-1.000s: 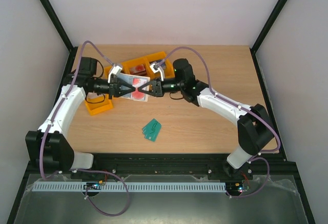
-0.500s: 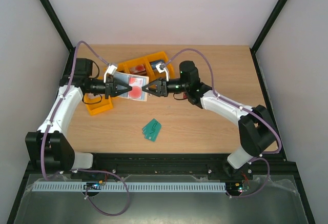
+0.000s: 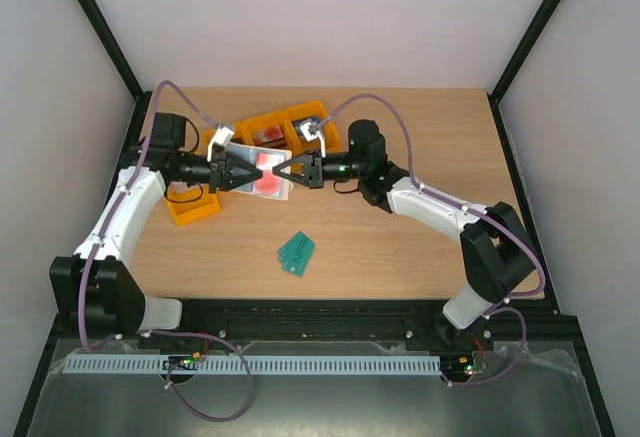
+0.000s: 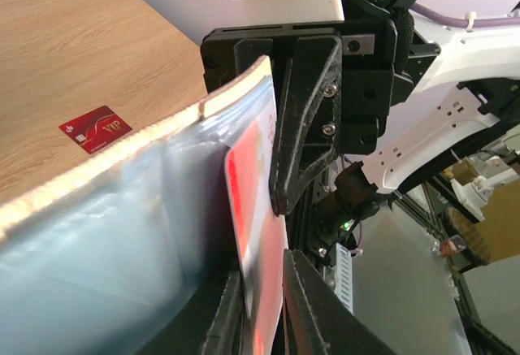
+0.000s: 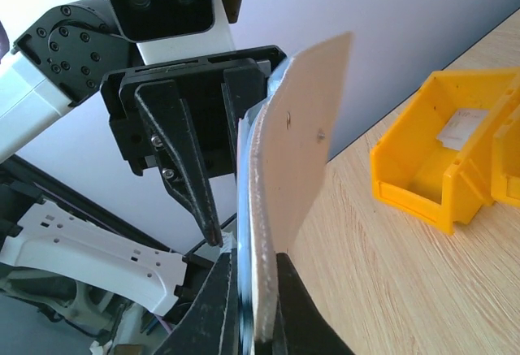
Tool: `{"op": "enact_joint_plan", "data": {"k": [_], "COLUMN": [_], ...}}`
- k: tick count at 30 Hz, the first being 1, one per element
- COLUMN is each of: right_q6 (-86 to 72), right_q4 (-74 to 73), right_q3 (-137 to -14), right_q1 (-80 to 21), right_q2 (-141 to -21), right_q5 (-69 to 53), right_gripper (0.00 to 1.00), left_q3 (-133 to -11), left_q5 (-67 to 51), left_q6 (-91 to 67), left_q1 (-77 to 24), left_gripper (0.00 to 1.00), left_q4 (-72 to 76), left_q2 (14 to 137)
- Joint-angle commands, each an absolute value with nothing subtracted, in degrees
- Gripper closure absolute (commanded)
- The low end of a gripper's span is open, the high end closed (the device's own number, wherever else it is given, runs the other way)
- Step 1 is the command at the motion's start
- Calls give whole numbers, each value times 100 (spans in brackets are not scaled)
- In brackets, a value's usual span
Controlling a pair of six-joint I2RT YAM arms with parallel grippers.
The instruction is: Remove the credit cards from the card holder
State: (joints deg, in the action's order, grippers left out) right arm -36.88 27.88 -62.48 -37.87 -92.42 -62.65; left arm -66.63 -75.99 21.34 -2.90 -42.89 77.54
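The holder (image 3: 268, 179) hangs in the air above the table, left of its centre (image 3: 420, 257), stretched open between the two arms with its long axis running left to right. The right gripper (image 5: 256, 290) is pinched shut on the beige outer flap, which stands on edge in its wrist view. The left gripper (image 4: 262, 290) is slightly open around the near edge of a white-and-red card (image 4: 252, 192) that juts from the pale blue clear pocket; whether pocket plastic is between its fingers as well, I cannot tell. The card's free end points left, toward the left gripper, so the pull most likely has to go straight left along the pocket while the right arm keeps the holder in place. A sideways tug could bend the card or drag the flap loose. No writing shows on the held card. A red card (image 4: 96, 127) lies flat on the table, reading "VIP" in white; its small logo is unreadable. A yellow bin (image 5: 431, 168) sits on the table.
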Motion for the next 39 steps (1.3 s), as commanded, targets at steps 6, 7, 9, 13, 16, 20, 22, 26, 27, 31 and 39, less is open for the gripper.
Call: {"op": "enact_joint_plan", "data": {"k": [6, 7, 9, 13, 16, 20, 22, 26, 27, 31, 39], "right_q6": [-3672, -3674, -3670, -3538, -3396, -3007, -2987, -2908, -2887, -2666, -2154], "right_q4": [3116, 3120, 3136, 3059, 2927, 2319, 2232, 2133, 2090, 1681, 609], "right_q3": [-6237, -6228, -6224, -6222, -6172, -6185, -6214, -6183, -6174, -6112, -5807], "right_q1": [-3753, -3753, -3753, -3749, -3671, -3573, -3577, -3562, -3546, -3347, -2716], "right_q2": [-9131, -9115, -9096, -9081, -9025, -8965, -8984, -8961, -8961, -8910, -8656], "right_q5": [-6676, -6683, -6701, -6721, -6688, -6496, -6531, -6455, -6426, -6276, -5812], "right_gripper": [98, 98, 98, 98, 89, 86, 94, 98, 98, 98, 98], "left_q3": [-6466, -6451, -6436, -6463, -6505, -6483, -6474, -6478, -6478, -6471, -6382], "left_q5": [-7848, -7843, -7843, -7894, -7951, -7845, -7857, -7722, -7693, -7439, -6653], "left_q6": [2006, 2007, 2004, 2078, 2123, 2091, 2091, 2051, 2036, 1867, 1399], "left_q1": [-132, -140, -141, -136, -43, 4, 9, 21, 44, 201, 483], "left_gripper": [80, 81, 90, 98, 98, 98, 98, 98, 98, 98, 98], "left_q4": [-3992, -3988, -3979, -4076, -4140, -4090, -4087, -4057, -4045, -3911, -3561], "left_q2": [7646, 7646, 7655, 7631, 7617, 7594, 7594, 7587, 7578, 7552, 7520]}}
